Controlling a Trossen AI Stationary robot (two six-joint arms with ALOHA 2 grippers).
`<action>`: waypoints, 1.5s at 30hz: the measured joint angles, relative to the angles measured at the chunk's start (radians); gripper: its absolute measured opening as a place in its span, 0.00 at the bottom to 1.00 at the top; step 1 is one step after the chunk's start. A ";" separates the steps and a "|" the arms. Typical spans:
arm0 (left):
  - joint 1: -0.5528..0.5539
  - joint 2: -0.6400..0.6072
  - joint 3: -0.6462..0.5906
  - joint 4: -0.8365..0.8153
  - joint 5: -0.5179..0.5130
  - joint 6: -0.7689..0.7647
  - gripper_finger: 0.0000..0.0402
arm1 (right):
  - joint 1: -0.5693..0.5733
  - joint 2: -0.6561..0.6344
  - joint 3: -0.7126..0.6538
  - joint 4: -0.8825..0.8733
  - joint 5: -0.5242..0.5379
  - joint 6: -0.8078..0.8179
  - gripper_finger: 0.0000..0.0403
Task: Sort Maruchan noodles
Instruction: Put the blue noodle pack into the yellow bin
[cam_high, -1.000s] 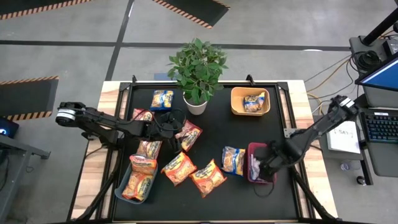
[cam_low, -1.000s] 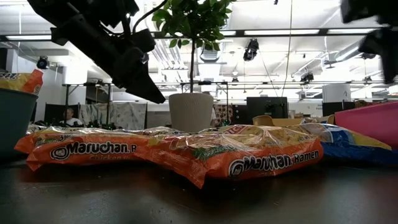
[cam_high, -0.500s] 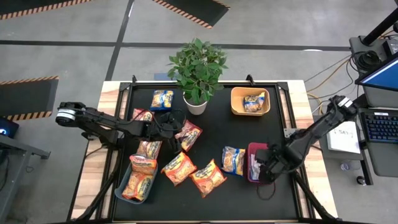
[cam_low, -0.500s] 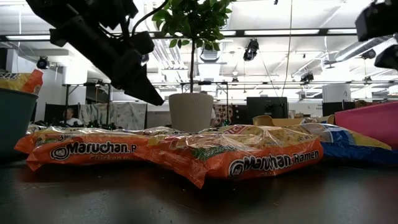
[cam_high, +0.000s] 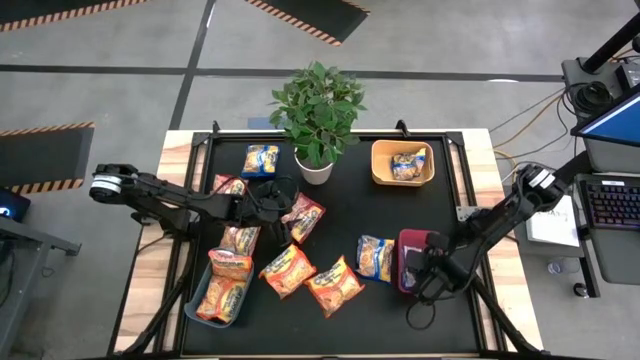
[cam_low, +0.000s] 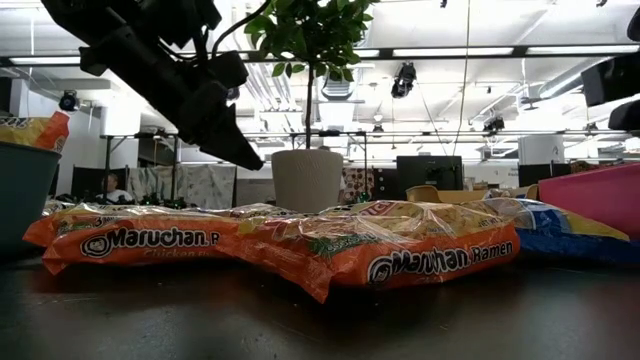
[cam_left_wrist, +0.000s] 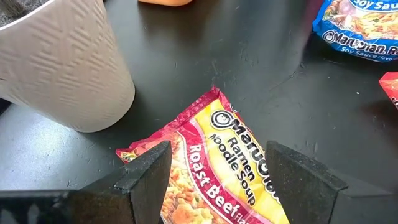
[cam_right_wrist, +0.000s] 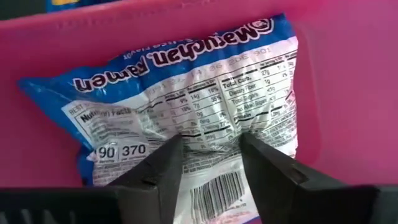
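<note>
Nearest the table's front edge, the grey-blue bin (cam_high: 222, 296) holds orange packets (cam_high: 228, 283); two more orange packets (cam_high: 288, 270) lie flat just beside it. At the red bin (cam_high: 408, 262), the right gripper (cam_right_wrist: 208, 152) has its fingers apart at the blue packet (cam_right_wrist: 186, 106) lying face down inside. Mid-table, the left gripper (cam_left_wrist: 214, 180) hangs with jaws apart over a red roast-beef packet (cam_left_wrist: 214, 168) near the white plant pot (cam_left_wrist: 59, 62). Farther back, the orange bin (cam_high: 403, 162) holds one packet.
</note>
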 joint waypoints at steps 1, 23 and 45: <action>0.000 0.000 0.000 0.001 0.000 -0.003 0.60 | 0.000 0.011 0.000 -0.003 0.001 -0.001 0.35; -0.001 0.000 0.000 0.065 0.007 -0.010 0.58 | 0.000 -0.342 -0.008 -0.112 0.055 0.109 0.02; -0.056 0.000 0.000 0.655 0.424 0.303 0.58 | -0.067 -0.674 -0.191 0.763 0.547 -0.542 0.02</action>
